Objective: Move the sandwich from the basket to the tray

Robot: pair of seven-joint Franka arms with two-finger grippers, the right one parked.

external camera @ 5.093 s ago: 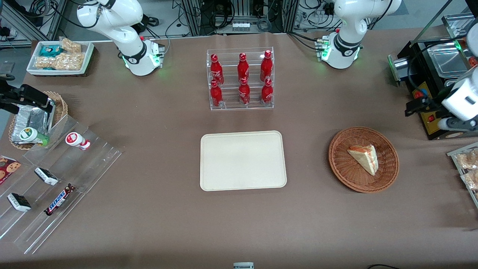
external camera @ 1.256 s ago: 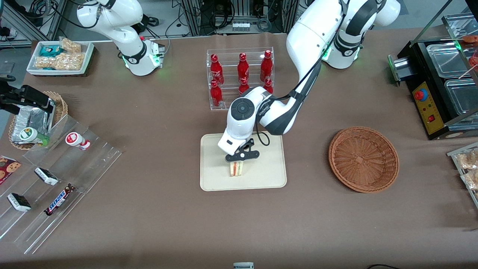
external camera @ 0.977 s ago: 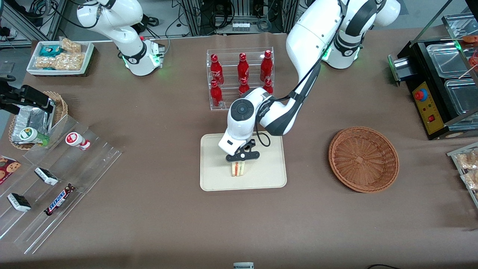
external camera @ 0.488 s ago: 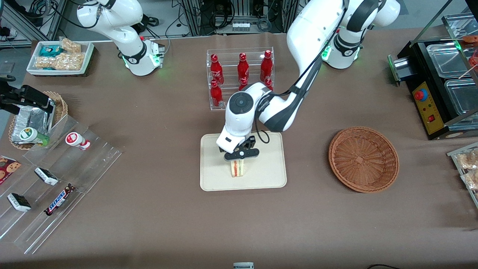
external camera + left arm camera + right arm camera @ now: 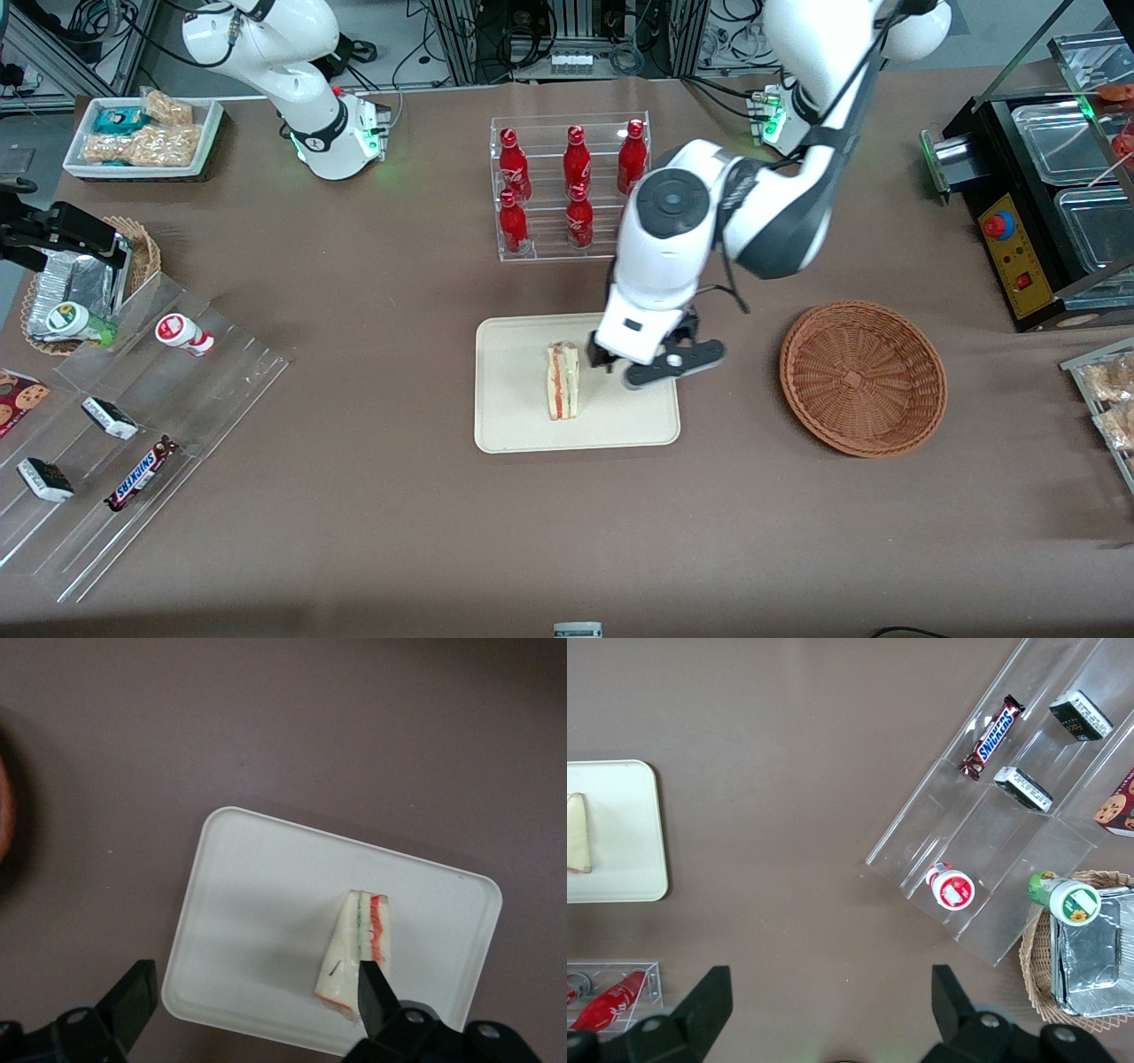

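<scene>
The left gripper hung spread and empty above the cream tray's edge nearest the wicker basket, clear of everything. Just beside it, toward the parked arm's end, the wedge sandwich stood on its narrow crust edge on the tray. Balanced so, it could probably topple at a bump or a low sweep of the fingers.

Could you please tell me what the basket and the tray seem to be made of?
The basket looks like reddish-brown woven wicker, with radiating ribs and a matte surface. The tray appears to be smooth cream plastic, moulded with rounded corners and a low rim. The sandwich rests on it; the open gripper hangs above the tray's edge.
</scene>
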